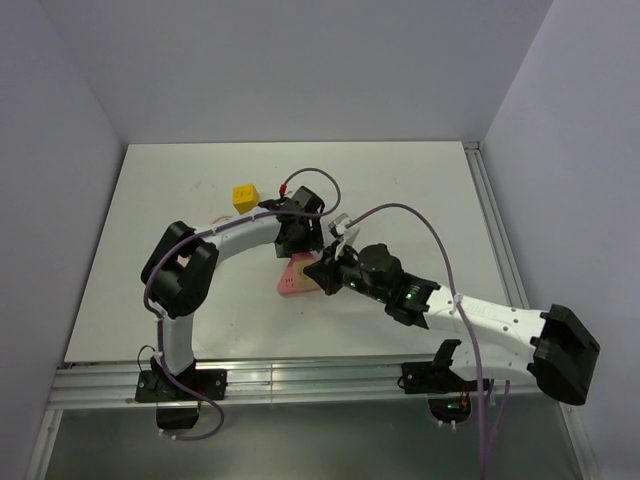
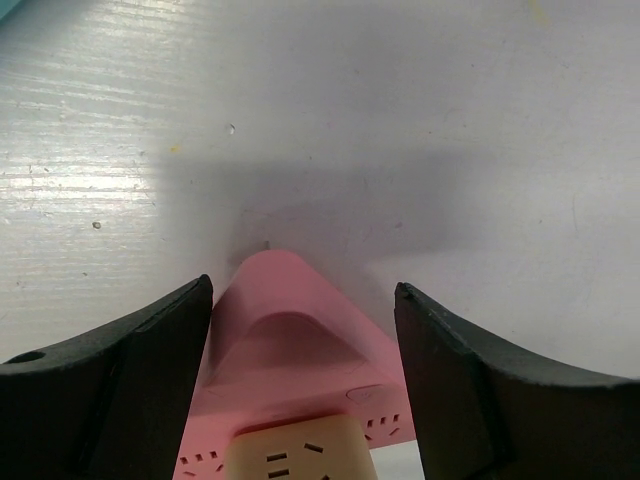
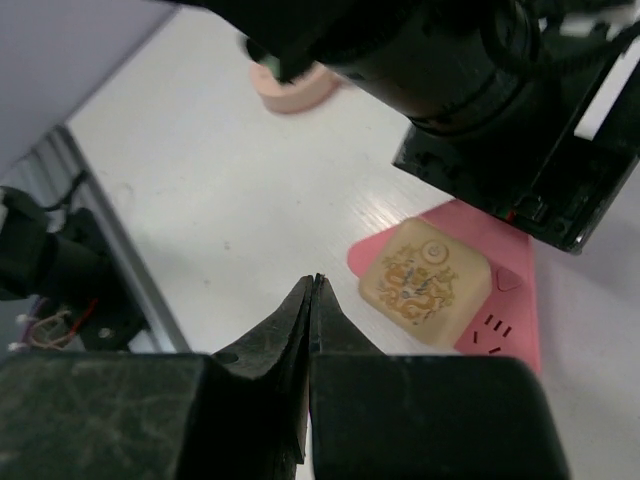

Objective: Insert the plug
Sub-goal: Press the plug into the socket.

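The plug (image 3: 425, 280) looks pale cream here, with a printed top. It sits on the pink triangular socket block (image 3: 510, 325), near one corner. In the left wrist view the plug (image 2: 300, 452) shows a slotted face at the bottom edge. My left gripper (image 2: 303, 285) straddles the pink socket block (image 2: 290, 340), one finger against each side. From above, the left gripper (image 1: 300, 245) covers the far part of the socket block (image 1: 292, 282). My right gripper (image 3: 315, 280) is shut and holds nothing. Its tips hang above the plug, apart from it. The right gripper (image 1: 325, 270) hides part of the plug from above.
A yellow cube (image 1: 243, 193) stands at the back left of the white table (image 1: 420, 190). A pink ring (image 3: 295, 88) lies on the table beyond the right gripper. The left arm's black wrist (image 3: 480, 80) hangs over the socket. A metal rail (image 1: 300, 375) runs along the near edge.
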{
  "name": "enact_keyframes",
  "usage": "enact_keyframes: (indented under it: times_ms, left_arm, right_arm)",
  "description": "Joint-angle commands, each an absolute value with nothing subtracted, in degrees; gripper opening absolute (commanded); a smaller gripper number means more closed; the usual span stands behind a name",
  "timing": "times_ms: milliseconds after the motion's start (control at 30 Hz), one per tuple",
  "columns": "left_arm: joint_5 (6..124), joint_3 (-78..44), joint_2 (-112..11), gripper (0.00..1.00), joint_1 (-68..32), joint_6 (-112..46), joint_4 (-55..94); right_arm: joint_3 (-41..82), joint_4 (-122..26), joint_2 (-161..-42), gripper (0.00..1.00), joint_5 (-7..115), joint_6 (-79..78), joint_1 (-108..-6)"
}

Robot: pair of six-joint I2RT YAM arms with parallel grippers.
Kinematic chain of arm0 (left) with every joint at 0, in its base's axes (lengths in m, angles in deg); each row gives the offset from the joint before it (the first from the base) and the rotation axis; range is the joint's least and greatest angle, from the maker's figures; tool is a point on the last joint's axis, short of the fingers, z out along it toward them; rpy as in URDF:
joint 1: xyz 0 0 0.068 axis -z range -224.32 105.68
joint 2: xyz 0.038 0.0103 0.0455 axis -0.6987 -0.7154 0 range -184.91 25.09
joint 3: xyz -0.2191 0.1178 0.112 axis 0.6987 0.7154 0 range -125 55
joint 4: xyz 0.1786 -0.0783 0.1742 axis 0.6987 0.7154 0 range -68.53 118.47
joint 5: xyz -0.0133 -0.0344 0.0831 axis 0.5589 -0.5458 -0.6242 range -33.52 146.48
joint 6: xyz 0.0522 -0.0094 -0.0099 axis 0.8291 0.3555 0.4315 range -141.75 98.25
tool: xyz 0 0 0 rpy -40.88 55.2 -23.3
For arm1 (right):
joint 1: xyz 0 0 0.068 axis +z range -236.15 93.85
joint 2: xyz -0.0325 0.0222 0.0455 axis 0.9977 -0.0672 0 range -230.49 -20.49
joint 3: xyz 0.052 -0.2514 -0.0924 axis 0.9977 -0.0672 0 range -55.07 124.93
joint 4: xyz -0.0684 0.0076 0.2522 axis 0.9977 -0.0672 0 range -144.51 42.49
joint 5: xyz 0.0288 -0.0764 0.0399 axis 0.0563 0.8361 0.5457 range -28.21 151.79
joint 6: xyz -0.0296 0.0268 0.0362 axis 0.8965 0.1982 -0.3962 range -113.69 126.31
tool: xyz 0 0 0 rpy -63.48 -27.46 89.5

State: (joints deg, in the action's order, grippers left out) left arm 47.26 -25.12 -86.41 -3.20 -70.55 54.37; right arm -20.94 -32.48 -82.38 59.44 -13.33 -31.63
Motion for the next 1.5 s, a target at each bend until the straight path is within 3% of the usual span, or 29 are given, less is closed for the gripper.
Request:
enact_keyframes:
  times_ms: [0, 133, 633, 933, 1133, 1467]
  left_arm:
    - [47.33, -27.97, -86.61, 0.78, -3.01, -69.83, 55.31]
    - [47.95, -27.79, -86.35, 0.78, -2.92, -69.74, 55.22]
    - [49.44, -27.79, -87.49, 0.73, -2.92, -69.30, 54.43]
    - [49.97, -27.27, -87.05, 0.73, -2.92, -68.86, 53.99]
    - [50.41, -27.70, -87.49, 0.72, -2.93, -68.51, 53.90]
    - [50.15, -27.62, -87.67, 0.72, -2.92, -67.98, 53.72]
  right_arm:
    - [-19.39, -31.95, -88.59, 0.00, 63.54, -13.46, -31.39]
    - [-17.54, -33.97, -98.62, 0.00, 64.86, -17.59, -31.22]
    - [-12.54, -39.77, -88.00, 0.00, 69.25, -16.63, -30.16]
    - [-13.14, -38.29, -98.97, 0.00, 72.24, -18.46, -30.16]
    - [-18.95, -34.76, -98.80, 0.00, 72.51, -21.73, -30.16]
    - [-7.71, -43.02, -91.60, 0.00, 71.28, -18.21, -30.16]
